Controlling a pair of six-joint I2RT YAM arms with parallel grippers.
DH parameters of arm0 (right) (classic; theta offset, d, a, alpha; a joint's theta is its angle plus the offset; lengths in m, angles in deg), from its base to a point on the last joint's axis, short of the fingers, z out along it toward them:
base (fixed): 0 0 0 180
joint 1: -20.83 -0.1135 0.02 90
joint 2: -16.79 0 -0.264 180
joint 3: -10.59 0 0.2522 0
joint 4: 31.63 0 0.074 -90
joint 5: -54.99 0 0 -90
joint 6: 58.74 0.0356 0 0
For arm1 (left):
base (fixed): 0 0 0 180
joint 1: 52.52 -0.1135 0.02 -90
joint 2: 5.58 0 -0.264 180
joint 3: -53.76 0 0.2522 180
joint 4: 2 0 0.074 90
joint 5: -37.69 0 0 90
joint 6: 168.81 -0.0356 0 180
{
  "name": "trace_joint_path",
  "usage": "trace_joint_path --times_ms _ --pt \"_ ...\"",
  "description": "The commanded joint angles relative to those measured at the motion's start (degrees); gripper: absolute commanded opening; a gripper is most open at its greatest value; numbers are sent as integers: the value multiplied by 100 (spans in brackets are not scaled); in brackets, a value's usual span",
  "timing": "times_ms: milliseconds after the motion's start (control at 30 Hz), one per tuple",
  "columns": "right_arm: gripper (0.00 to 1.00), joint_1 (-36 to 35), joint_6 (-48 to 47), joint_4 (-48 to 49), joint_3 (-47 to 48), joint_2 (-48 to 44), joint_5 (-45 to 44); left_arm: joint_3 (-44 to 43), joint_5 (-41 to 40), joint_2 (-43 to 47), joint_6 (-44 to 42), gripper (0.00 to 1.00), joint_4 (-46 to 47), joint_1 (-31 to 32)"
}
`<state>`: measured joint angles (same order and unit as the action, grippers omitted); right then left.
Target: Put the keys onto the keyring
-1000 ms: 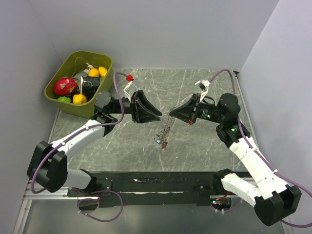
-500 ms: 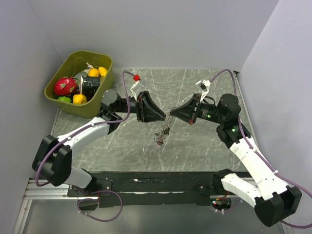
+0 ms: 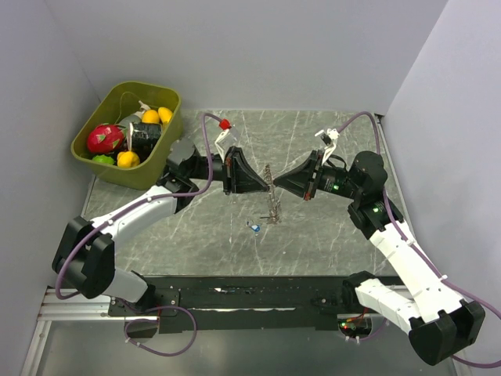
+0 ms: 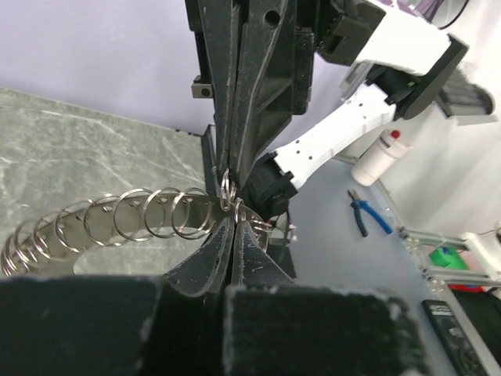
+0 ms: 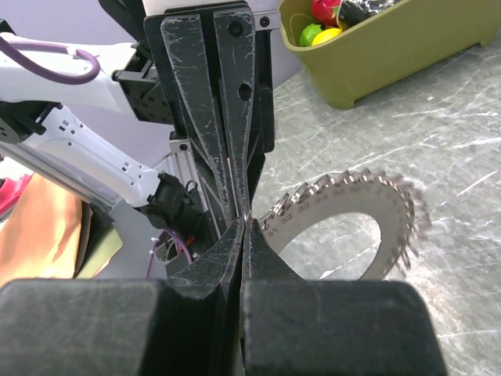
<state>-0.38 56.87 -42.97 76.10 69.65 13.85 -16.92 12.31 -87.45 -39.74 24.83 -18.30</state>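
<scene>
The keyring [image 3: 271, 200] hangs upright above the middle of the table, pinched from both sides. My left gripper [image 3: 264, 185] is shut on its rim from the left and my right gripper [image 3: 276, 183] is shut on it from the right, tips almost meeting. In the left wrist view the left gripper [image 4: 232, 217] clamps the keyring [image 4: 117, 223], whose small silvery loops fan leftward. In the right wrist view the right gripper [image 5: 245, 223] clamps the toothed keyring [image 5: 356, 207]. One blue-headed key [image 3: 256, 227] lies alone on the table below. The other keys are too small to make out.
An olive bin [image 3: 125, 84] of toy fruit and a dark cup stands at the table's back left, also seen as the bin [image 5: 391, 55] in the right wrist view. Grey walls close in on the left, back and right.
My left gripper has moved right and shut on the keyring. The ring has swung up from hanging low to upright between both grippers. The blue-headed key now lies apart on the table.
</scene>
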Motion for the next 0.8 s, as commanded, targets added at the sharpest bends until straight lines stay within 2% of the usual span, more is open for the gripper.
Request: trace_joint_path --times_ms 0,67,100,200,300,333,400,433,500,533,633,767 --pt "0 12 -38 365 73 -162 -131 -345 -72 162 -933 1 -910 59" --pt "0 12 -38 295 81 -127 -175 -468 -212 285 -1373 1 -1385 85" --pt "0 21 -29 277 73 -110 -175 -608 -396 381 -1959 1 -2067 129" --pt "0 21 -29 137 99 -22 -245 -819 -782 557 -2997 1 -2862 234" --pt "7 12 -47 -91 186 136 -307 -838 -1003 759 -3544 1 -3347 287" --pt "17 21 -38 -118 213 198 -281 -803 -1126 821 -3581 1 -3339 287" --pt "32 12 -38 -127 204 225 -281 -689 -1180 970 -3625 1 -3260 287" --pt "46 21 -29 -101 178 207 -298 -662 -1197 1005 -3608 1 -3208 287" --pt "58 21 -91 -92 143 137 -368 -601 -1171 1085 -3643 1 -3128 287" --pt "67 21 -134 -127 134 41 -438 -600 -1136 1102 -3669 1 -3128 287" --pt "78 21 -389 12 38 -179 -317 -635 -1092 1138 -3827 1 -3251 287" --pt "82 29 -635 653 -208 -478 296 -758 -1004 1155 -4240 1 -3567 287"
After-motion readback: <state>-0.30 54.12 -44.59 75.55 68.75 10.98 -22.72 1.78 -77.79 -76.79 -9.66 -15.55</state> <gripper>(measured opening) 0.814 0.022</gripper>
